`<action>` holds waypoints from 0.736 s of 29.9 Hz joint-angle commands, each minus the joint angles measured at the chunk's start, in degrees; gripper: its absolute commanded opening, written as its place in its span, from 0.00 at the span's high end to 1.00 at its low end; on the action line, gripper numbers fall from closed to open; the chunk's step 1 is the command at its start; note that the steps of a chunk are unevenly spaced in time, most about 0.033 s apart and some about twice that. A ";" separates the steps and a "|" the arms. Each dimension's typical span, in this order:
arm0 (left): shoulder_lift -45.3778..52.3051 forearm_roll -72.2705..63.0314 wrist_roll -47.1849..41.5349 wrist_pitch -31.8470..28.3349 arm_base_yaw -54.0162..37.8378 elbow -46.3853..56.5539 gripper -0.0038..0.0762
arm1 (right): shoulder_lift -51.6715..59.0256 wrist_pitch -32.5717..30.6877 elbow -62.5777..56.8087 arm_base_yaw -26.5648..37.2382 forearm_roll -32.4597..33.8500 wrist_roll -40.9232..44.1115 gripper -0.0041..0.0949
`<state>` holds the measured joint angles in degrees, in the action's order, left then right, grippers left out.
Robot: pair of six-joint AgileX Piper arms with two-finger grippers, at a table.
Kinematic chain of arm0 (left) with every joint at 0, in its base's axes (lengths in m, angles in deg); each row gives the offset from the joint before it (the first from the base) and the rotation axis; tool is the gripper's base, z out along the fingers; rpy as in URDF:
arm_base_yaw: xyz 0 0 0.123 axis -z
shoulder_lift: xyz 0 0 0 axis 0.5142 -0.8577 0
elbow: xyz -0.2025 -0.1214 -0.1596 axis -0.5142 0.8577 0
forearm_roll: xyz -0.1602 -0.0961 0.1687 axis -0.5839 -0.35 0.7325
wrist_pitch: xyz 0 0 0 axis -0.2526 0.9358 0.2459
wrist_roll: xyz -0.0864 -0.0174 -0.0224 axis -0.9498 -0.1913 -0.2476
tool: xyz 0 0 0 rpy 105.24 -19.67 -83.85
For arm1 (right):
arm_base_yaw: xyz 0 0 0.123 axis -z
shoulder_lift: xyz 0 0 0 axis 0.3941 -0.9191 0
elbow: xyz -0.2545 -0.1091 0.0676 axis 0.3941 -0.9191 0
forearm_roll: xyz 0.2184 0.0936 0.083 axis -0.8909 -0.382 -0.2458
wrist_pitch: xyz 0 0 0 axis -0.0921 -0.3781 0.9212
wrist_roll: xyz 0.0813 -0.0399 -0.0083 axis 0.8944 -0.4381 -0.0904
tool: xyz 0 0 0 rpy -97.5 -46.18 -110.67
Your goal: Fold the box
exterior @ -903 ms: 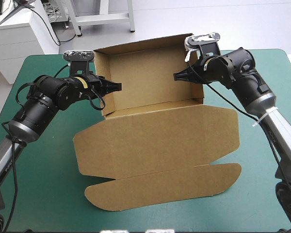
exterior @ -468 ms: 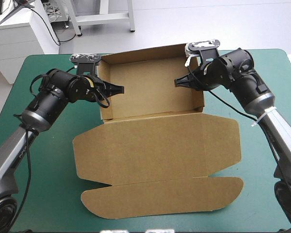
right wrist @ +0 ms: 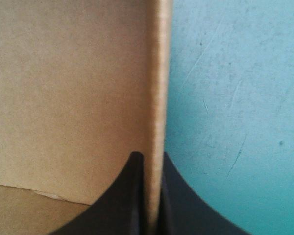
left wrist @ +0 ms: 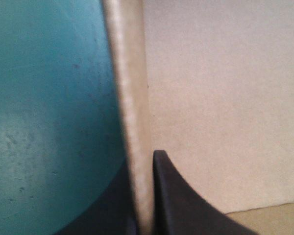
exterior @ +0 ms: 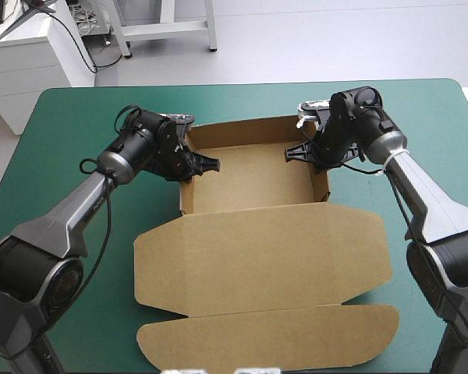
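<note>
The brown box [exterior: 253, 181] lies on the teal-green cover as an open tray at the far middle, its lid [exterior: 257, 249] spread flat toward the front. My left gripper [exterior: 205, 164] is shut on the tray's left wall, one finger inside and one outside. My right gripper [exterior: 296, 150] is likewise shut on the right wall. In the left wrist view the wall's edge [left wrist: 130, 98] runs up between my gripper's [left wrist: 146, 159] black fingers. The right wrist view shows the same, the wall [right wrist: 159, 73] pinched in my gripper [right wrist: 154, 157], with the tray's inside on one side and the cover on the other.
The lid's rounded front flap [exterior: 265, 336] reaches close to the table's front edge. Bare teal-green cover [exterior: 62, 179] lies left of the box, and more [exterior: 437, 132] to its right. The tray's far wall [exterior: 246, 132] stands a little short of the table's far edge.
The tray, tipped up toward me earlier, is still coming down toward the table. Both grippers swung down and inward with its side walls, and the lid slid a little to the right.
</note>
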<state>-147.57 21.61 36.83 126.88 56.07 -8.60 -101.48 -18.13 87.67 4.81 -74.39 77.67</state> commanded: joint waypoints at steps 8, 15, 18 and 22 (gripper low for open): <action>-1.56 -0.44 1.39 0.53 0.50 -2.09 0.96 | -0.66 -0.37 1.78 0.33 -0.49 -3.31 0.98; -2.59 -0.44 3.79 1.18 0.50 -2.47 0.89 | -2.85 -0.89 1.78 0.33 -0.65 -6.26 0.91; -2.59 -0.91 6.01 1.05 0.50 -2.59 0.74 | -3.08 -0.79 1.78 0.33 -0.65 -6.26 0.74; -2.59 -0.80 6.68 1.42 0.50 -3.03 0.38 | -3.08 -0.79 1.78 0.33 -0.15 -4.95 0.39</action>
<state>-153.20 21.17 42.81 128.44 56.19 -9.79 -107.63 -17.85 87.80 5.18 -74.54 72.52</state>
